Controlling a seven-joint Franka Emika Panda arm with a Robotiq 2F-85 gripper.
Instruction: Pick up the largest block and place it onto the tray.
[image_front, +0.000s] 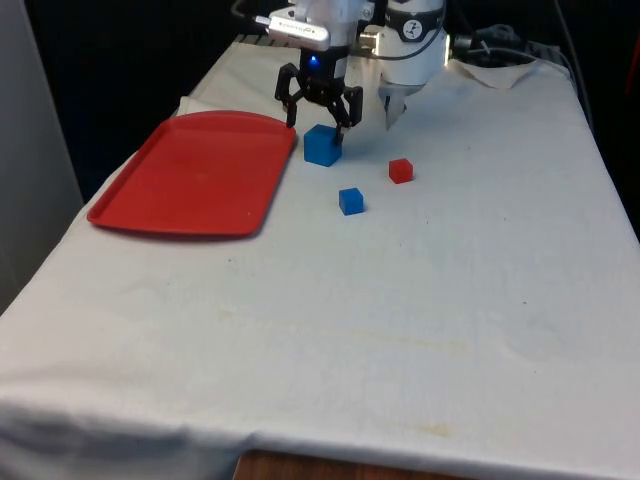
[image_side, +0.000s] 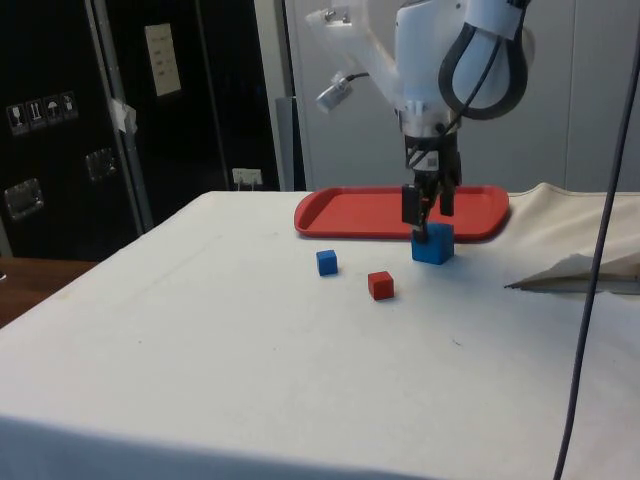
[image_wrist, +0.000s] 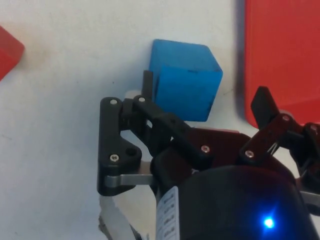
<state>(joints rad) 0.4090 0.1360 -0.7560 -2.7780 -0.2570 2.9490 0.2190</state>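
The room is evenly lit from overhead, so the white cloth (image_front: 420, 300) looks bright against the dark curtains. Shadows are soft and short under the big blue block (image_front: 322, 145) and the red tray (image_front: 190, 175). From the wrist, the gripper (image_wrist: 205, 115) body is blurred

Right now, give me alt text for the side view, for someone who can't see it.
An open black gripper hangs just above a large blue block on the white cloth, with a red tray behind. A small blue block and small red block sit nearer.
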